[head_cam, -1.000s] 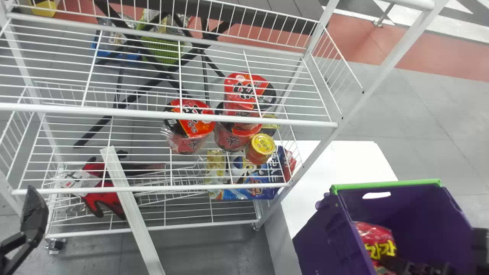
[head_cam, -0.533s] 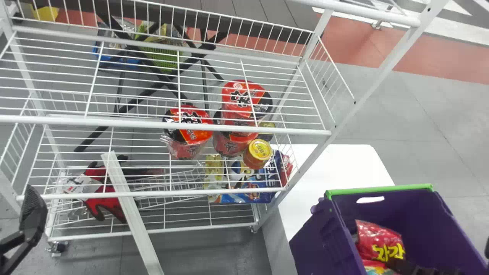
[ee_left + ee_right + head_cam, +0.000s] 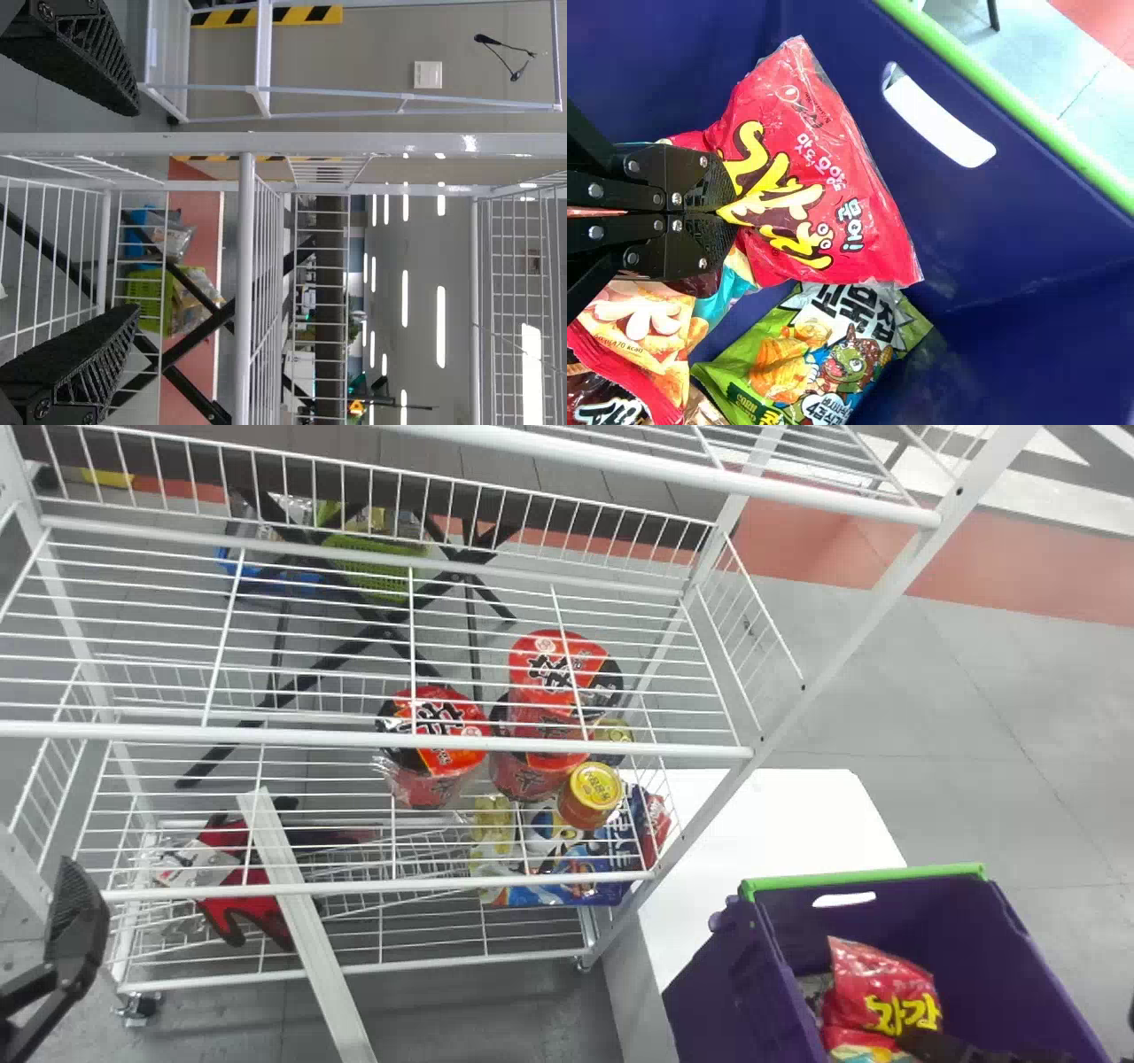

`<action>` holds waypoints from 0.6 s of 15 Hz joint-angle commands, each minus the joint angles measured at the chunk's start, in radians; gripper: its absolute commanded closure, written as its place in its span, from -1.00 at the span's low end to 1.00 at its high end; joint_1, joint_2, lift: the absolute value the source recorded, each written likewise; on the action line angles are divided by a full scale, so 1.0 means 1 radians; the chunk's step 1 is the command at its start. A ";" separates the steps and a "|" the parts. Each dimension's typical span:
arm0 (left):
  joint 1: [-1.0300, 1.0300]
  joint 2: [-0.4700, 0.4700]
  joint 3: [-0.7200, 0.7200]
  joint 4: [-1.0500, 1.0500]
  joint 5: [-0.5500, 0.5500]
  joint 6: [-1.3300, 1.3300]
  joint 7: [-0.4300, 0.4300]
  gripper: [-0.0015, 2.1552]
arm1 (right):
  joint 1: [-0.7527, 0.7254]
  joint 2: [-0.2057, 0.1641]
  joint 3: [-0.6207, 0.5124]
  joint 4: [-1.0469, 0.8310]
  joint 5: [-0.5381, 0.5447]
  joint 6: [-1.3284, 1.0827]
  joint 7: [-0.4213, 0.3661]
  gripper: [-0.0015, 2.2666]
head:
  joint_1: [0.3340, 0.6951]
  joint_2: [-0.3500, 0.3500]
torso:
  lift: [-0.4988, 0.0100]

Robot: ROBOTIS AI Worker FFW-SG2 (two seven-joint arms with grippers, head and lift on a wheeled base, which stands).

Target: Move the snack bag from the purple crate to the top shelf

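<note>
At the lower right in the head view, my right gripper (image 3: 930, 1043) is inside the purple crate (image 3: 718, 992), at the red snack bag (image 3: 877, 983) with yellow lettering. Seen from the right wrist, my right gripper (image 3: 726, 211) is closed on this red bag (image 3: 833, 177), which stands up past the fingertips above other packs. My left gripper (image 3: 75, 930) is parked before the rack's left side; in its wrist view the left gripper (image 3: 84, 208) is open and empty, facing the white wire rack (image 3: 244, 292). A higher shelf's front rail (image 3: 691, 478) crosses the head view's top.
Red noodle cups (image 3: 434, 731), a yellow-lidded jar (image 3: 592, 788) and red gloves (image 3: 239, 886) are on the rack's lower levels. A white table (image 3: 780, 815) stands behind the crate. A green snack pack (image 3: 824, 354) lies in the crate, and a slanted rack post (image 3: 850, 655) rises nearby.
In the head view the rack has shifted down and the crate left, with more of the upper shelf showing. The red bag has come up and stands more exposed in the crate.
</note>
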 commanded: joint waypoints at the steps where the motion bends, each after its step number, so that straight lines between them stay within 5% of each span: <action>1: 0.004 0.001 -0.002 -0.002 0.000 -0.003 0.000 -1.00 | 0.002 0.001 -0.011 -0.001 -0.002 0.000 -0.001 0.99 | 1.00 -1.00 | -0.53; 9: 0.012 -0.001 -0.005 -0.010 -0.005 -0.009 0.002 -1.00 | 0.005 -0.007 -0.037 -0.001 -0.008 -0.003 0.003 0.99 | 1.00 -1.00 | -0.40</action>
